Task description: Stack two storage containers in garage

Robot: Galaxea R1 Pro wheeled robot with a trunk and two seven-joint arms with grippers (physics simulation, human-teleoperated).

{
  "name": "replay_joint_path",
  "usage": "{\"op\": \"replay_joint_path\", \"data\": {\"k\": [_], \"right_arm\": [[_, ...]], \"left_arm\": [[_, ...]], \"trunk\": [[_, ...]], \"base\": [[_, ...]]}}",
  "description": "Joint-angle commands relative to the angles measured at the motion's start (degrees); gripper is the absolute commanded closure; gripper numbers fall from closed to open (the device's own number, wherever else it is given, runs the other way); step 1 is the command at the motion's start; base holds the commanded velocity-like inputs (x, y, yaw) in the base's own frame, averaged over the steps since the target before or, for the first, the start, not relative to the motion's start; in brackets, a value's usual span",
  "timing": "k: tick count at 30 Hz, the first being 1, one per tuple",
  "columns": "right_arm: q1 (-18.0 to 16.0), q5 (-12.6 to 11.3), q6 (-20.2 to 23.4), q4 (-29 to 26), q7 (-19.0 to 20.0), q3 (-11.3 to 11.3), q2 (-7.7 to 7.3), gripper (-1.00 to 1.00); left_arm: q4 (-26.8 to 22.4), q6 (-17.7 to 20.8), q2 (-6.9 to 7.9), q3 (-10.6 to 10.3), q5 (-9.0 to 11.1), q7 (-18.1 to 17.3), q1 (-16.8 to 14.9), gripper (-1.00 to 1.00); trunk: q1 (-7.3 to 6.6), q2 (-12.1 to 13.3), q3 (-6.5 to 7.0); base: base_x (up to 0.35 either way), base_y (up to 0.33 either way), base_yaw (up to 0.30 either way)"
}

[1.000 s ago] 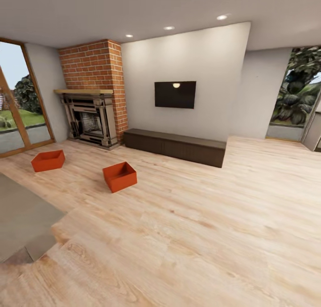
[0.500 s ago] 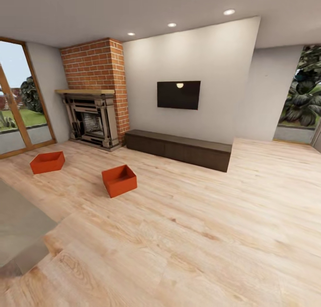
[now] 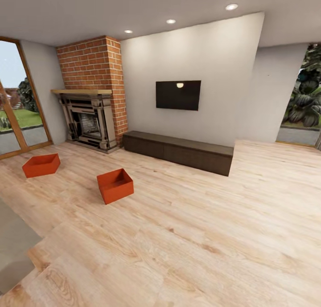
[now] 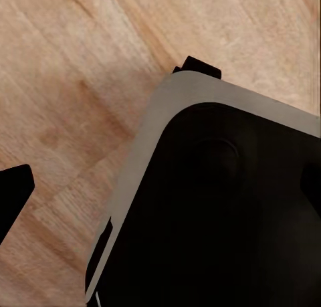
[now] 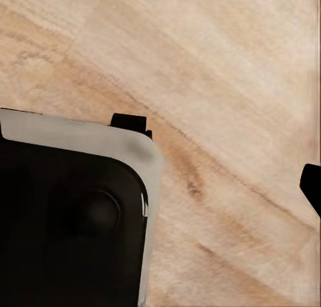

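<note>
A light plank floor (image 3: pixel 200 235) spreads before us in the head view, running to a white wall (image 3: pixel 191 75) and, at the far right, an opening onto greenery (image 3: pixel 305 100). We are in the living room. Against the wall stands a brick fireplace (image 3: pixel 91 93) with a dark hearth, and glass doors (image 3: pixel 15 115) with wooden frames sit to its left. A long low bench (image 3: pixel 178 151) lies along the wall's foot, right of the fireplace, and a black TV (image 3: pixel 178 95) hangs above it. Three round lights (image 3: pixel 231 6) glow in the ceiling. A grey table edge (image 3: pixel 11 249) shows at the lower left.

Both bins rest on the planks, well apart from each other and open side up. We see the near bin (image 3: pixel 115 185) in front of the bench's left end, turned at an angle. The far bin (image 3: pixel 41 165) lies further left, near the glass doors.

Each wrist view looks down at the wood past the robot's dark, grey-rimmed base (image 4: pixel 221 207). In the left wrist view two black fingertips show, one at each side edge; in the right wrist view another fingertip (image 5: pixel 311 185) shows at the edge. Whether either gripper is wide or narrow we cannot tell
</note>
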Motion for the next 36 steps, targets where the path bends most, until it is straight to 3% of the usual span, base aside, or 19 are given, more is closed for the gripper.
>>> {"op": "replay_joint_path", "data": {"k": [1, 10, 36], "right_arm": [[-0.1, -0.5, -0.3, 0.2, 0.0, 0.5, 0.02, -1.0], [-0.1, -0.5, -0.3, 0.2, -2.0, 0.5, 0.0, -1.0], [-0.1, -0.7, -0.2, 0.2, -2.1, 0.5, -0.08, -1.0]], "left_arm": [[-0.1, 0.3, -0.02, 0.4, 0.0, 0.0, 0.0, -1.0], [-0.1, 0.2, -0.02, 0.4, 0.0, 0.0, 0.0, -1.0], [-0.1, 0.1, -0.1, 0.5, 0.1, 0.0, 0.0, -1.0]], "trunk": [[0.03, 0.0, -0.06], [0.03, 0.0, -0.06], [0.03, 0.0, -0.06]], "base": [[0.324, -0.097, 0.112], [0.324, -0.097, 0.228], [0.324, -0.095, 0.269]]}}
